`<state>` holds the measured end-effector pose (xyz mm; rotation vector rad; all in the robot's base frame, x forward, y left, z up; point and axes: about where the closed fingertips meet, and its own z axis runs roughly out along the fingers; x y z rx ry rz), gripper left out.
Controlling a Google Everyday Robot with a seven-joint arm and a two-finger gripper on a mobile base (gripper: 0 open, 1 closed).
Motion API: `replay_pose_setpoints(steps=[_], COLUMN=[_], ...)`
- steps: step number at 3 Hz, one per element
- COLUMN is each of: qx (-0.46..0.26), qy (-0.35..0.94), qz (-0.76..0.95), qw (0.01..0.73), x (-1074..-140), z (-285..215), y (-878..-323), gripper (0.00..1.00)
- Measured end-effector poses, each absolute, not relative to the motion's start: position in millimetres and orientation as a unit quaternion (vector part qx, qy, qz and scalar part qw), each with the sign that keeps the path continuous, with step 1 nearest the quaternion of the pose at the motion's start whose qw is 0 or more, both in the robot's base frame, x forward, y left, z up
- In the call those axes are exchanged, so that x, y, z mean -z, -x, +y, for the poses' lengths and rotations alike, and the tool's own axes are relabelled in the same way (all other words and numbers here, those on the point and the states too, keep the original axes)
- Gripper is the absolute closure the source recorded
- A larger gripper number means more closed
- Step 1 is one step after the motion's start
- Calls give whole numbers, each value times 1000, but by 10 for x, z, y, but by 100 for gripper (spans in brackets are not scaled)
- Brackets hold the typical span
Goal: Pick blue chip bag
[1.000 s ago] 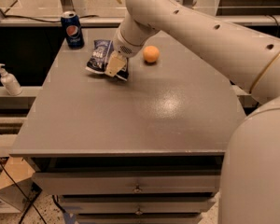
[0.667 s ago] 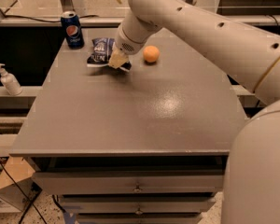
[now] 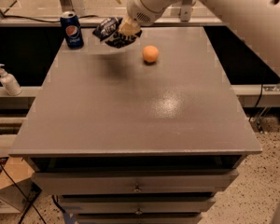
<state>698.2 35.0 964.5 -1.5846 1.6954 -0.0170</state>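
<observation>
**Blue chip bag in grip, off the table top**

1 white robot arm (image 3: 210, 6) reaches in from the upper right over the grey table (image 3: 130, 120), which has drawers (image 3: 135, 183) beneath it. The gripper (image 3: 129, 28) hangs over the far middle part of the table, its fingers pressed together on the blue chip bag (image 3: 109, 31). The bag hangs tilted above the surface, with a soft shadow on the table below it, just right of the Pepsi can (image 3: 72, 29).

Progress: the grasp looks made and the bag appears raised, so the pick is judged essentially complete. Only holding it clear remains.

Markings: the can shows the Pepsi globe logo. The bag's dark front carries white print that cannot be read.

Also present: 1 soap dispenser (image 3: 8, 80) at the left and 1 orange ball (image 3: 150, 53), apart from the bag.
</observation>
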Motion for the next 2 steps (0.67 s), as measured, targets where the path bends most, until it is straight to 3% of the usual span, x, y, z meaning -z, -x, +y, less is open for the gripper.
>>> replay_pose_setpoints(steps=[1, 2], qx=[43, 49], qy=[628, 635], qz=[626, 615], qw=[460, 465], x=[-10467, -10539], z=[96, 101], y=[-6840, -6836], gripper=[100, 100])
